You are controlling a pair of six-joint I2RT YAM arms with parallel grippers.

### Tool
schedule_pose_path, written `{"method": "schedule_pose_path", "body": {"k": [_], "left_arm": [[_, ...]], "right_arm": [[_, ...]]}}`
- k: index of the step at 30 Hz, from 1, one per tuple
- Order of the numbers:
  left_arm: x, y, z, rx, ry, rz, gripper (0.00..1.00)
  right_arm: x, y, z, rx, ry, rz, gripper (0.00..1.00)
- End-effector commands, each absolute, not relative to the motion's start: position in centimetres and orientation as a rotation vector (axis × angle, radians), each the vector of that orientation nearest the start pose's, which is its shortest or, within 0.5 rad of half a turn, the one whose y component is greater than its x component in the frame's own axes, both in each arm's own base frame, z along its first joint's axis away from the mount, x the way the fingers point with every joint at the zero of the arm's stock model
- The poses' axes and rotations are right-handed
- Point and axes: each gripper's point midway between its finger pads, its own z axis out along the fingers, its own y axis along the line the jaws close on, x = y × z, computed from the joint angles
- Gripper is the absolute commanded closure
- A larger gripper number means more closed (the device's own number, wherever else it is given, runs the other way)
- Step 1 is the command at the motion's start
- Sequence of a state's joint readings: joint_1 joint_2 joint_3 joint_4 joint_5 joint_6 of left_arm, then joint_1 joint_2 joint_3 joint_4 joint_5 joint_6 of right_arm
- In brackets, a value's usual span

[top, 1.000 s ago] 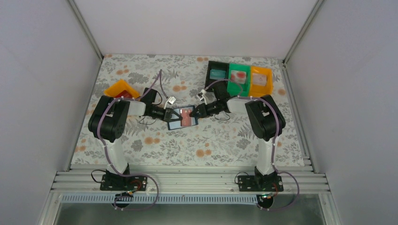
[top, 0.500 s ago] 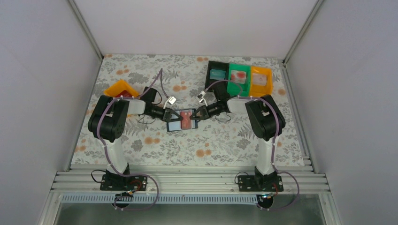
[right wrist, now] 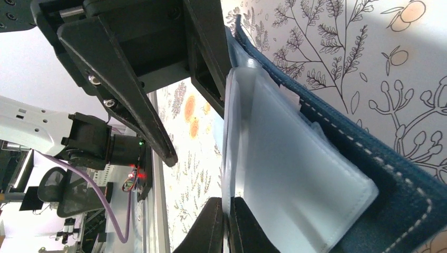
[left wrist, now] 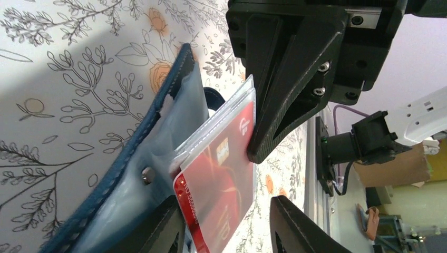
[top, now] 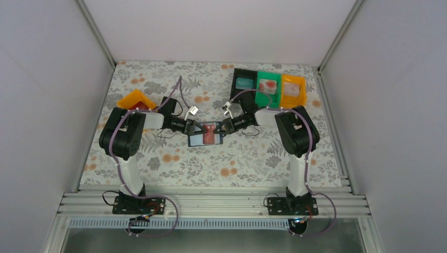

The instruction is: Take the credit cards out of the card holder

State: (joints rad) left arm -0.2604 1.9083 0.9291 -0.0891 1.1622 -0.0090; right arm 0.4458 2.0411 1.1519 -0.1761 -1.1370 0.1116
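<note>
The navy card holder (top: 196,141) lies open on the flowered table between both grippers. A red credit card (left wrist: 221,179) sticks out of its pale blue slots (left wrist: 132,174), with thin pale layers stacked behind it. My left gripper (left wrist: 226,211) is open, one finger on each side of the red card's end. My right gripper (right wrist: 227,203) is shut on the thin pale edge of the card stack (right wrist: 234,137), just off the holder's navy stitched cover (right wrist: 379,158). From above, the left gripper (top: 193,128) and the right gripper (top: 220,128) flank the red card (top: 209,135).
A black bin (top: 243,81), a green bin (top: 268,87) and an orange bin (top: 293,89) stand in a row at the back right, each holding something. Another orange bin (top: 134,100) sits behind the left arm. White walls close in the table.
My left gripper has opened and let go of the red card. My right gripper has shut on the cards' edge. The holder has shifted slightly toward the near edge.
</note>
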Motion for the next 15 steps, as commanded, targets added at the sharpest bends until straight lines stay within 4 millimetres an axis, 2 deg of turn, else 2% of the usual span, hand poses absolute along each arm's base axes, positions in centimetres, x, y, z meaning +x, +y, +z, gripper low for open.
{"method": "schedule_pose_path", "body": {"k": [1,3,8,15], "left_arm": [[31.4,-25.4,8.2,0.732,2.188,-1.635,0.66],[31.1,-25.9,9.1,0.780,2.153,-1.648,0.77],[29.4,-26.3,10.9,0.850,2.092,-1.712,0.97],[27.8,-25.8,11.2,0.895,2.077,-1.772,0.98]], "right_arm": [[31.1,32.3,6.8,-0.817,2.353,1.706,0.96],[31.5,32.3,6.3,-0.802,2.372,1.683,0.96],[31.7,32.3,5.7,-0.777,2.392,1.690,0.95],[32.3,31.3,5.5,-0.746,2.408,1.659,0.96]]}}
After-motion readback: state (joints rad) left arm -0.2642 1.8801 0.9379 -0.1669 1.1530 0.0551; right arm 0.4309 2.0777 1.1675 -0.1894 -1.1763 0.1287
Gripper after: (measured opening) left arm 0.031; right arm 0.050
